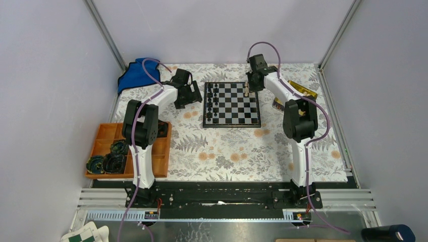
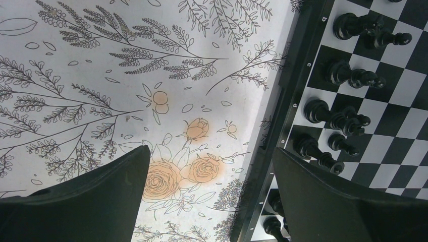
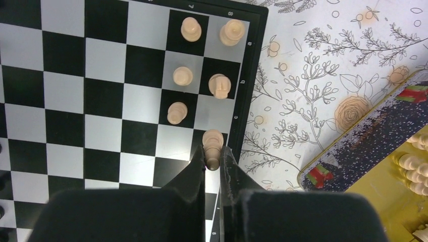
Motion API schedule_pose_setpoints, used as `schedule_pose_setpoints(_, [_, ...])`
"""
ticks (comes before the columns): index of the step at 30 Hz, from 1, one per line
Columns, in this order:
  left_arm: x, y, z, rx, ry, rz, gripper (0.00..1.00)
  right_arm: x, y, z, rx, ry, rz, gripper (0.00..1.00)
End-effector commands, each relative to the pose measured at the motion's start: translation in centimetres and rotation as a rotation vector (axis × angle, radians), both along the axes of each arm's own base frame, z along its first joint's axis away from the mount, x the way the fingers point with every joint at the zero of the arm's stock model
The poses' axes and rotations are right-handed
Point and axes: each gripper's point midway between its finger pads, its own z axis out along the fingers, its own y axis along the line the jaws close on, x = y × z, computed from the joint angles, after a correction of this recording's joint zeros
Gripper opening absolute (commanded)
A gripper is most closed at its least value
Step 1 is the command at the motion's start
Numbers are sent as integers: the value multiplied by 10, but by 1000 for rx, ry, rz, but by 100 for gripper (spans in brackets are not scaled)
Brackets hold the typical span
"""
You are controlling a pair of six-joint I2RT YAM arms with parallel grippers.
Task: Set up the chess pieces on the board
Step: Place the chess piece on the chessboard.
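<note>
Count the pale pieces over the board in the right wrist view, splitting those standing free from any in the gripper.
Free-standing pale pieces on the board: 5
Pale piece held in the right gripper: 1
Total: 6

The left arm (image 1: 142, 169) and the right arm (image 1: 299, 164) have white rounded link shells and bulky black joint housings. A purple cable (image 1: 267, 44) loops along each one, starting just behind the jaws. The jaws are matt black, with broad, smooth, wedge-shaped fingers (image 2: 91, 201).
</note>
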Motion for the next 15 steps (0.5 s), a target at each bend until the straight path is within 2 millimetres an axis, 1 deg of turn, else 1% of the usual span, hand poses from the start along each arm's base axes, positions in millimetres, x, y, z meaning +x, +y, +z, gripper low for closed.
schedule_pose_setpoints(1, [6, 0, 1, 6, -27, 3, 99, 12, -4, 14, 10, -32, -29, 0])
schedule_pose_setpoints(11, [7, 1, 0, 7, -26, 4, 99, 16, -6, 1, 22, -9, -38, 0])
schedule_pose_setpoints(15, [7, 1, 0, 9, -26, 3, 99, 18, -7, -1, 26, -10, -40, 0])
